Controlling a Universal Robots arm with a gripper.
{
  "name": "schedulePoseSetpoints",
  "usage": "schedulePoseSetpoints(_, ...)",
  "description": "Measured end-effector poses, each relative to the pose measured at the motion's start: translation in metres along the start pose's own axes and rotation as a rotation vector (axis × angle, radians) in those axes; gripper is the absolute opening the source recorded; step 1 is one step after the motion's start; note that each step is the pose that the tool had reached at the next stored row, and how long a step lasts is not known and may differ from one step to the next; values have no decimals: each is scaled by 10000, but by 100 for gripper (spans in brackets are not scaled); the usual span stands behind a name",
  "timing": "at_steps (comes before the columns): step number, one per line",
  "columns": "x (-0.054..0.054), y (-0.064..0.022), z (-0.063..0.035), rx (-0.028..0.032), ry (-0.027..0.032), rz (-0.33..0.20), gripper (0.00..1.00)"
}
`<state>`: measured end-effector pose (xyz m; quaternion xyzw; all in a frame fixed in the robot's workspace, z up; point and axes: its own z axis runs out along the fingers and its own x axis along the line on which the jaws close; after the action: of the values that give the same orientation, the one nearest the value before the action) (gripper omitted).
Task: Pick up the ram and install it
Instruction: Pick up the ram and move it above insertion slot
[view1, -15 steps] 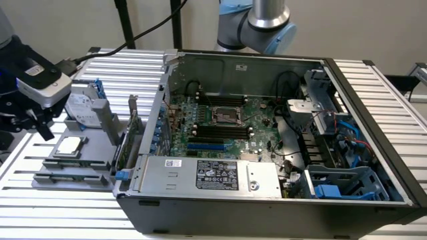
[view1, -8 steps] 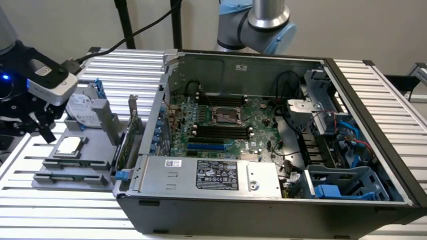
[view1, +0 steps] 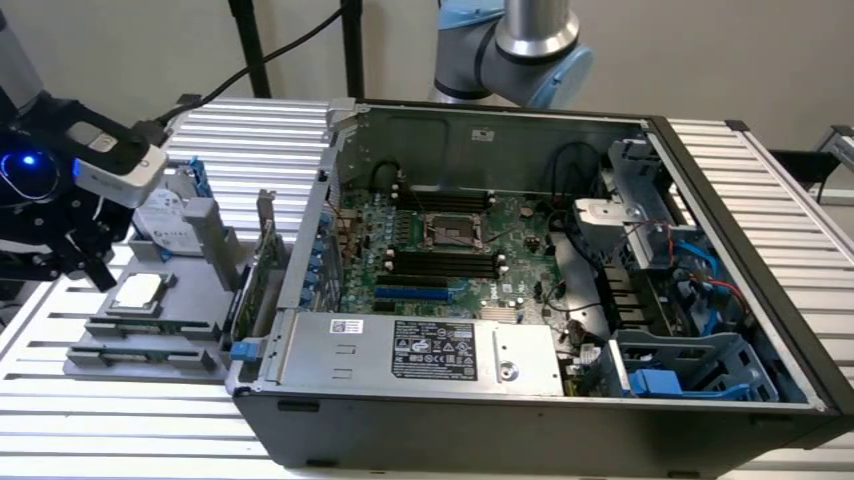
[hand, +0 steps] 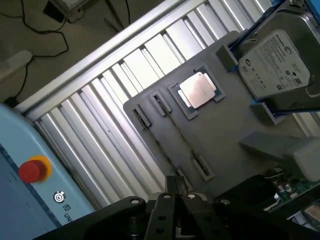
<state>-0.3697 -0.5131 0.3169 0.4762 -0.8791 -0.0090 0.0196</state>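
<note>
Ribbed aluminium slats form the bench (view1: 747, 190). An open computer case (view1: 534, 420) lies across its middle with the lid off, so the motherboard (view1: 523, 225) and its black memory slots (view1: 441, 262) face upward for reach from above. Near the bench's edge on the exterior view's left sits a grey parts tray (hand: 225, 135). Each part has its own nest so it cannot drift: a square processor chip (hand: 197, 90) sits in a recess and a hard drive (hand: 272, 55) is propped in blue brackets. The ram (hand: 181, 139) appears to be the thin dark strip standing on edge between the tray's end clips, its upper edge free to pinch, though I cannot be sure. The gripper (hand: 176, 192) hovers over that clip row, fingers pressed together, holding nothing I can make out.
</note>
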Motion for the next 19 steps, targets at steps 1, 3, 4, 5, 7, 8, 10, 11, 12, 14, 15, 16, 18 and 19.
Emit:
schedulePoseSetpoints(1,0,0,10,5,5,-180,11)
schedulePoseSetpoints(3,-1,-1,28,14,18,-539,11)
schedulePoseSetpoints(4,-1,-1,37,19,23,-718,11)
schedulePoseSetpoints(5,-1,-1,45,23,31,-899,11)
schedulePoseSetpoints(7,-2,-2,64,33,44,-1273,11)
schedulePoseSetpoints(8,-2,-2,72,37,51,-1454,11)
schedulePoseSetpoints(10,-2,-3,90,47,62,-1813,11)
schedulePoseSetpoints(11,-2,-3,96,52,69,-1992,11)
schedulePoseSetpoints(12,-3,-3,102,56,76,-2172,11)
schedulePoseSetpoints(14,-3,-4,112,64,88,-2531,11)
schedulePoseSetpoints(15,-3,-4,117,66,96,-2729,11)
schedulePoseSetpoints(16,-3,-4,120,66,107,-2907,11)
schedulePoseSetpoints(18,-3,-4,128,68,125,-3267,11)
schedulePoseSetpoints(19,-3,-4,132,68,136,-3441,11)
